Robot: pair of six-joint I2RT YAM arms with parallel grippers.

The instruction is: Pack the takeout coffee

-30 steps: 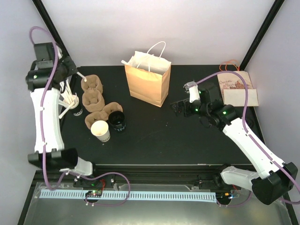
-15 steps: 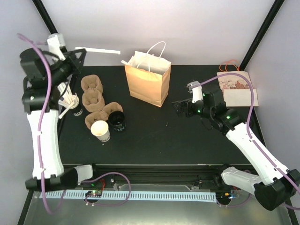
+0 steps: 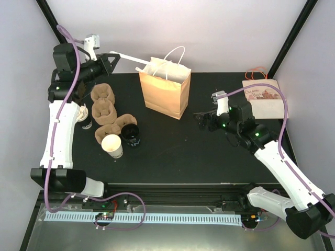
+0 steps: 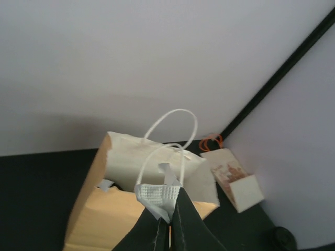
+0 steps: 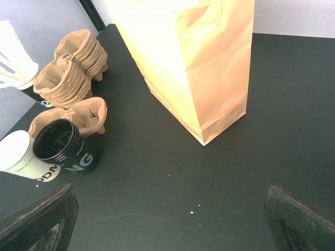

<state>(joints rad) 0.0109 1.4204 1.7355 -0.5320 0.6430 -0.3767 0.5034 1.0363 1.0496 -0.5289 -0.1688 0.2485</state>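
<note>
A brown paper bag with white handles stands open at the back middle; it also shows in the left wrist view and the right wrist view. My left gripper is shut on a long white paper-wrapped stick, held high, its far end over the bag's mouth. In the left wrist view the stick's embossed end sticks out of the shut gripper. A black cup and a white cup stand at the left. My right gripper is open and empty, right of the bag.
Brown pulp cup carriers are stacked at the left, also in the right wrist view. A cup holding white sticks stands at the far left edge. A printed card box lies at the back right.
My left arm has swung right and up with the white stick, bringing its tip from the left side to over the bag's mouth. The right arm shifted slightly.
</note>
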